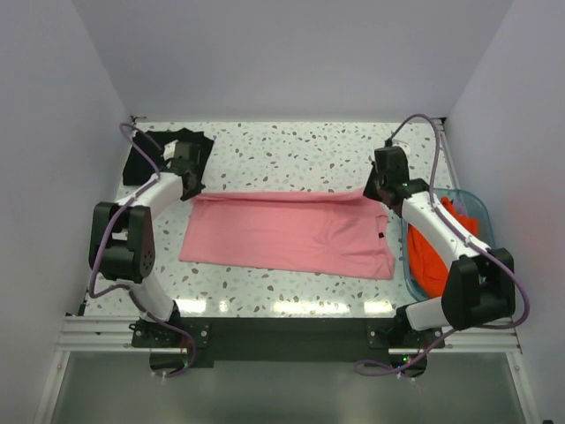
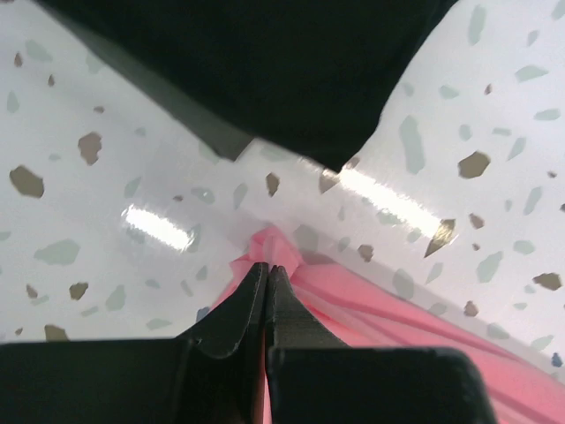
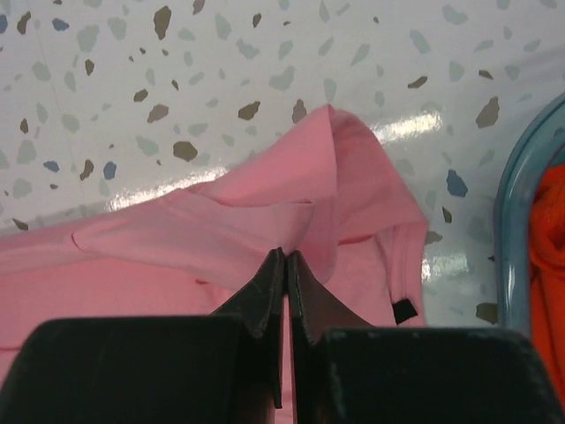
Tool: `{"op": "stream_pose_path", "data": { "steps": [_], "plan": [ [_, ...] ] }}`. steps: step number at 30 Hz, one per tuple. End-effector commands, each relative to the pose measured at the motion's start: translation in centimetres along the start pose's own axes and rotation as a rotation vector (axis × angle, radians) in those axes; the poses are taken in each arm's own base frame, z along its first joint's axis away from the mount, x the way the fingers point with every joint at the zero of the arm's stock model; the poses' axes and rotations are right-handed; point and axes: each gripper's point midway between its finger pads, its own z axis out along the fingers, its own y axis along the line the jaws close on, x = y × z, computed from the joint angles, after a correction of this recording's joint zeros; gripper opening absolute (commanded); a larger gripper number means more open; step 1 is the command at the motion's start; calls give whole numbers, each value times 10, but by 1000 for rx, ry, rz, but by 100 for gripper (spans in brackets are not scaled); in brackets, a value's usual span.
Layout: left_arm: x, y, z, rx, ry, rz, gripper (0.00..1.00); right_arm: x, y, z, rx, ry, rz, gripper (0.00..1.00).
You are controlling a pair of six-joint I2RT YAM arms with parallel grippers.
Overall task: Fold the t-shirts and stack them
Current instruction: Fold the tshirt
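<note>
A pink t-shirt (image 1: pixel 291 234) lies spread across the middle of the table, its far edge lifted and doubled over. My left gripper (image 1: pixel 191 184) is shut on the pink t-shirt's far left corner (image 2: pixel 275 249). At the far right corner my right gripper (image 1: pixel 378 191) is shut on a fold of the same pink t-shirt (image 3: pixel 291 212). A black t-shirt (image 1: pixel 169 150) lies at the far left corner of the table and fills the top of the left wrist view (image 2: pixel 265 71). Orange-red t-shirts (image 1: pixel 437 252) lie bunched in the tub.
A teal see-through tub (image 1: pixel 481 212) stands at the table's right edge, its rim (image 3: pixel 521 177) close to my right gripper. White walls close in the speckled table (image 1: pixel 291 146) on three sides.
</note>
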Motion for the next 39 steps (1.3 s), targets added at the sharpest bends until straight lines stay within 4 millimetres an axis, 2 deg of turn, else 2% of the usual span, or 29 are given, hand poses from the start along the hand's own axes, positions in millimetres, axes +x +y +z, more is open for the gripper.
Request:
{"op": "stream_pose_path", "data": {
  "steps": [1,3,5,6,13,18,19,20,21,22,23,24,26,29,32,34,36,37,38,39],
  "plan": [
    [-3,18,-14,-36,-48,-72,0,12,0,-14,-22,-7,46,0],
    [9,26,-15,-47,-34,-86,0,21,-6,-21,-23,-7,58,0],
    [10,28,-21,-39,-46,-108,0,29,-11,-25,-19,3,63,0],
    [18,31,-21,-36,-32,-111,0,28,-12,-30,-23,-10,70,0],
    [30,42,-33,-17,-52,-158,0,51,-23,-42,-31,10,92,0],
    [44,51,-42,2,-59,-211,2,79,-25,-42,-71,62,115,0],
    [48,52,-43,5,-59,-224,6,82,-24,-41,-82,61,120,7],
    [59,58,-42,0,-47,-235,11,89,-26,-41,-86,67,122,11],
    [53,54,-48,44,-79,-257,21,92,-26,-42,-93,70,122,17],
    [55,55,-50,55,-87,-266,26,93,-25,-43,-109,69,118,25],
    [65,60,-51,58,-82,-276,38,93,-25,-46,-118,61,114,39],
    [55,56,-58,102,-127,-297,41,92,-25,-49,-123,57,109,47],
    [56,56,-63,129,-140,-306,46,85,-24,-55,-140,34,98,58],
    [44,50,-71,166,-171,-309,47,75,-18,-59,-162,19,79,61],
    [39,42,-72,188,-160,-288,42,71,-11,-53,-171,32,53,61],
    [38,37,-67,193,-148,-277,40,74,-3,-41,-165,53,24,60],
    [38,26,-63,218,-133,-253,38,68,13,-36,-180,44,-12,59],
    [39,23,-60,216,-121,-244,36,73,19,-23,-177,68,-34,58],
    [38,15,-61,226,-120,-227,35,66,29,-20,-189,58,-45,58],
    [42,11,-56,224,-105,-210,35,67,38,-16,-197,65,-67,58]
  ]
}}
